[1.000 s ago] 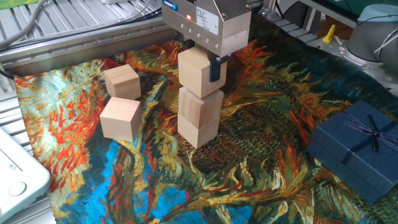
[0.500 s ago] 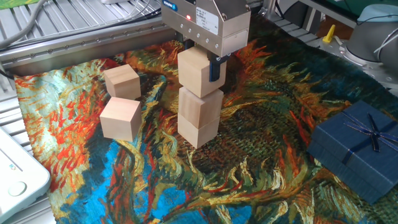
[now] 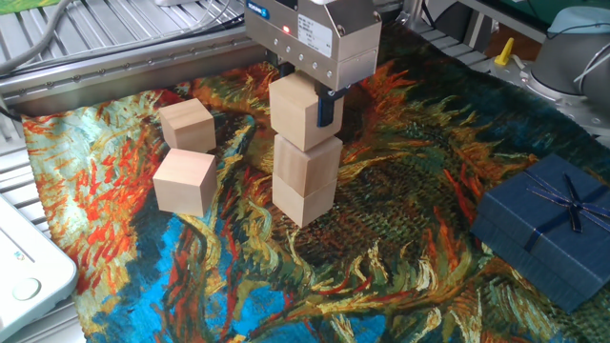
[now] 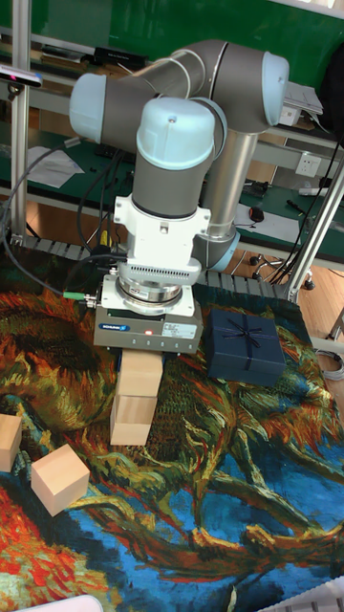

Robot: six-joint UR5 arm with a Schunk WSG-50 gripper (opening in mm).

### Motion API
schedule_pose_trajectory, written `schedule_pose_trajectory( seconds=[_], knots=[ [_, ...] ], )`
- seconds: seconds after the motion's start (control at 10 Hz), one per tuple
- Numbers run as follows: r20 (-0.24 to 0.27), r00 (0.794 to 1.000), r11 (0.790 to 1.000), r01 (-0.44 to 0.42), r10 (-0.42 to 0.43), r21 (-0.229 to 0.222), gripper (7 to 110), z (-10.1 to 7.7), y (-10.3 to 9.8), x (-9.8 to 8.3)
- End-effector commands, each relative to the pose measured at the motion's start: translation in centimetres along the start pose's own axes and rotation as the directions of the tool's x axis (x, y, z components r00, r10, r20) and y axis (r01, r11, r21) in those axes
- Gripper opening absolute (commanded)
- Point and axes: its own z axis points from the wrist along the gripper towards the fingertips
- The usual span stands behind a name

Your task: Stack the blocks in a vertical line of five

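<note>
Five pale wooden blocks show. Two form a stack at the cloth's middle, the lower block [image 3: 303, 200] under the second block [image 3: 308, 164]. My gripper [image 3: 302, 107] is shut on a third block [image 3: 294, 112], held directly over the stack; I cannot tell whether it touches the second block. One dark finger [image 3: 327, 107] shows on its right side. Two loose blocks lie to the left, one nearer the back [image 3: 187, 124] and one in front [image 3: 184, 181]. The tall fixed view shows the gripper [image 4: 143, 368] over the stack [image 4: 132, 421], with a loose block [image 4: 59, 476] at lower left.
A dark blue ribboned gift box [image 3: 548, 229] sits on the right of the painted cloth [image 3: 381, 276], also visible behind the stack as the gift box [image 4: 247, 346]. Metal rails [image 3: 114, 48] run along the back left. A white device [image 3: 24, 272] lies at the left edge.
The gripper with its block has shifted very slightly left. The stack and loose blocks have not moved.
</note>
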Motion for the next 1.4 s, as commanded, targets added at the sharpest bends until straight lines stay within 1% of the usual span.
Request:
schedule_pose_trajectory(
  seconds=[0.0, 0.2, 0.4, 0.5, 0.6, 0.8, 0.9, 1.0, 1.1, 1.2, 1.3],
  knots=[
    [0.012, 1.000, 1.000, 0.000, 0.000, -0.001, 7, -0.2, 0.1, -0.3],
    [0.003, 1.000, 1.000, 0.003, -0.003, -0.025, 7, -0.1, 0.7, -0.2],
    [0.009, 1.000, 1.000, 0.012, -0.012, -0.018, 7, 0.0, 0.6, -0.7],
    [0.005, 1.000, 1.000, -0.006, 0.007, -0.022, 7, -0.2, 0.9, -0.6],
    [0.010, 1.000, 1.000, -0.011, 0.011, -0.017, 7, -0.5, 0.8, -0.9],
    [-0.006, 1.000, 0.999, -0.019, 0.019, -0.047, 7, -0.8, 1.2, -0.9],
    [-0.012, 1.000, 0.999, -0.016, 0.016, -0.052, 7, -0.8, 1.3, -0.8],
    [-0.012, 1.000, 0.999, -0.016, 0.016, -0.052, 7, -0.9, 1.2, -0.9],
    [0.000, 1.000, 0.998, -0.028, 0.028, -0.060, 7, -0.9, 1.4, -1.2],
    [0.013, 0.999, 0.999, -0.034, 0.034, -0.023, 7, -0.9, 0.5, -1.5],
    [0.007, 0.999, 0.999, -0.032, 0.033, -0.027, 7, -0.9, 0.5, -1.4]
  ],
)
